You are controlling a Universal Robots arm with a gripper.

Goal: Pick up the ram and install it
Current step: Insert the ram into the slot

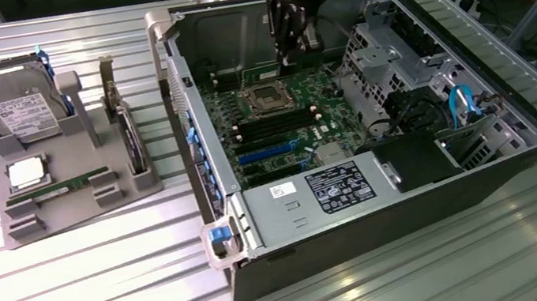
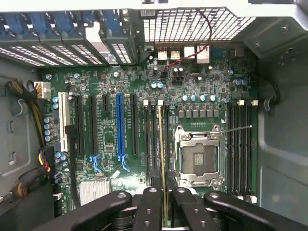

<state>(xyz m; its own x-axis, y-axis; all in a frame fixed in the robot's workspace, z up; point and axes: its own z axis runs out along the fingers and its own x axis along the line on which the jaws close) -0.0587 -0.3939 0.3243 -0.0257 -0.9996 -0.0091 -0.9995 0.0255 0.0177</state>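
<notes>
My gripper (image 1: 296, 41) hangs inside the open computer case (image 1: 384, 205), above the motherboard (image 1: 288, 139). In the wrist view the black fingers (image 2: 147, 211) are shut on the ram (image 2: 162, 159), which I see edge-on as a thin yellowish line. The stick runs along the dark memory slots (image 2: 155, 139) beside the empty processor socket (image 2: 199, 157). Whether its lower edge touches a slot I cannot tell.
More memory slots (image 2: 240, 149) lie on the socket's other side, and expansion slots (image 2: 120, 130) sit further along. On the exterior view's left stands a grey holder (image 1: 65, 217) with a hard drive (image 1: 12, 109), a silver processor chip (image 1: 25, 172) and a green stick (image 1: 71, 184). Case walls surround the gripper.
</notes>
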